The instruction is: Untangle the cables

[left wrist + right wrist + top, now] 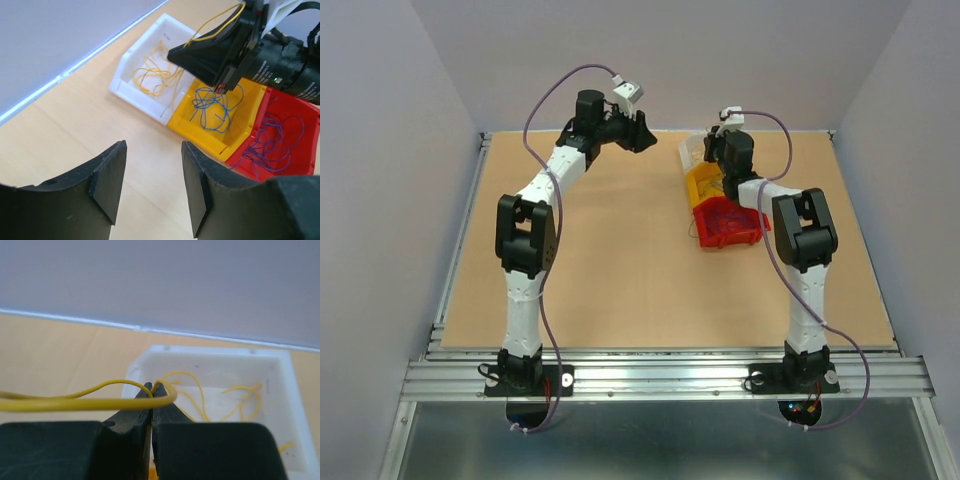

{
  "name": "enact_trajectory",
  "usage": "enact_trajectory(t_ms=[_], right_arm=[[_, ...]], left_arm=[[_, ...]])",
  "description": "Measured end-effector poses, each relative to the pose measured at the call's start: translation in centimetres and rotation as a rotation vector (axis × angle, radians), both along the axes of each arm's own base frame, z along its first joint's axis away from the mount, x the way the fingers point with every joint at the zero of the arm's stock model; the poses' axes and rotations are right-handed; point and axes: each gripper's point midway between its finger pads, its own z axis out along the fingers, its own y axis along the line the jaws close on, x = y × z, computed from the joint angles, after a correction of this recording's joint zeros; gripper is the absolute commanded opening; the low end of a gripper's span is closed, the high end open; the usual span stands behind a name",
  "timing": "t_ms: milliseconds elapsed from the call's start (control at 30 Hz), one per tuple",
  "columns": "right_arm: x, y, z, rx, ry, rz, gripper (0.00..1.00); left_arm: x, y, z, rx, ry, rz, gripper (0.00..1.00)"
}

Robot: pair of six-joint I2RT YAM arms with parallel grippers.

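Note:
My right gripper (152,388) is shut on a thin yellow cable (90,401) that loops over its tips, above a white bin (280,365) holding more yellow cables (240,395). In the left wrist view the right gripper (172,52) hangs over the white bin (125,75) with the yellow cable (220,20) trailing up from it. A yellow bin (250,107) holds blue cables (212,102); a red bin (305,150) holds blue-purple cables (275,137). My left gripper (152,172) is open and empty above bare table, left of the bins.
The three bins stand in a row at the table's back right: white (692,150), yellow (702,185), red (728,225). The left gripper (642,132) is raised near the back wall. Grey walls enclose the table; a metal rail (660,375) runs along the near edge.

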Motion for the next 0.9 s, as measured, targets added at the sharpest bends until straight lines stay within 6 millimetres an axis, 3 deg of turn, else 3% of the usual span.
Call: enact_trajectory(t_ms=[133,367,533,667,900], right_arm=[[1.6,-2.3,-0.1,0.014,0.036,-0.151,0.00],[3.8,-5.2,-0.8,-0.021,0.070,-0.345,0.01],[5.2,-5.5,-2.9,-0.097,0.147,-0.380,0.00],[4.4,-5.8,-5.0,-0.161,0.241,-0.378,0.01],[4.7,-5.7,-6.4,-0.237,0.354,-0.362,0.00]], left_arm=[[0.8,1.4,-0.3,-0.003,0.000,0.027,0.59],[0.5,1.0,-0.6,-0.002,0.004,0.016,0.59],[0.3,0.6,-0.7,-0.003,0.002,0.007,0.59],[0.2,0.7,-1.0,-0.001,0.010,0.008,0.59],[0.2,0.7,-1.1,0.000,0.009,0.007,0.59]])
